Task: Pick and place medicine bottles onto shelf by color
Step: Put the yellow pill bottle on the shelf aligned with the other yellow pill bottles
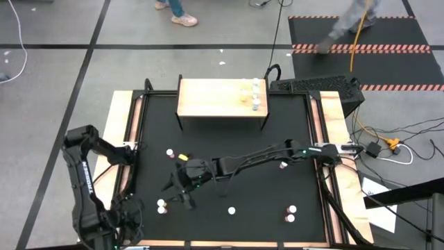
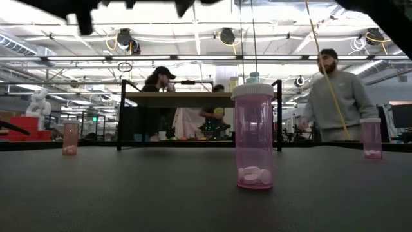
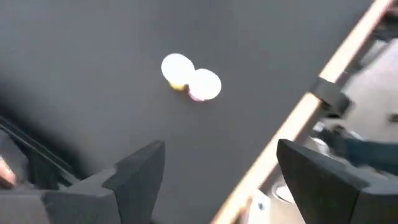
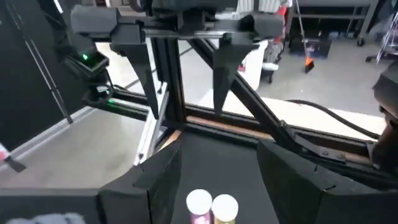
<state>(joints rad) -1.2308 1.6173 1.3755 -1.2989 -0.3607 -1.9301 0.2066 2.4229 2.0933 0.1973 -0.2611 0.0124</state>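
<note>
The right gripper [image 1: 182, 186] is seen stretched far across the black mat [image 1: 229, 156] toward its left near part, with its fingers apart and nothing between them. In the right wrist view two white-capped medicine bottles, a pink one [image 4: 199, 206] and a yellow one [image 4: 225, 208], are framed touching each other just ahead of those fingers; from above the same pair [image 1: 161, 206] is found near the mat's left front. The left gripper [image 3: 217, 180] is kept back at the left front corner, its jaws also spread and empty, and the same pair is seen past them.

On the shelf [image 1: 208, 97], at the far side of the mat, a few bottles [image 1: 254, 94] are gathered at its right end. More bottles are scattered over the mat: one white-capped [image 1: 169, 152] left of centre, one [image 1: 232, 210] at the front middle, a pink pair [image 1: 291, 213] at the right front. In the low view a pink bottle with white tablets inside [image 2: 252, 136] is shown standing close to the camera.

No label text or brand can be read on any bottle
</note>
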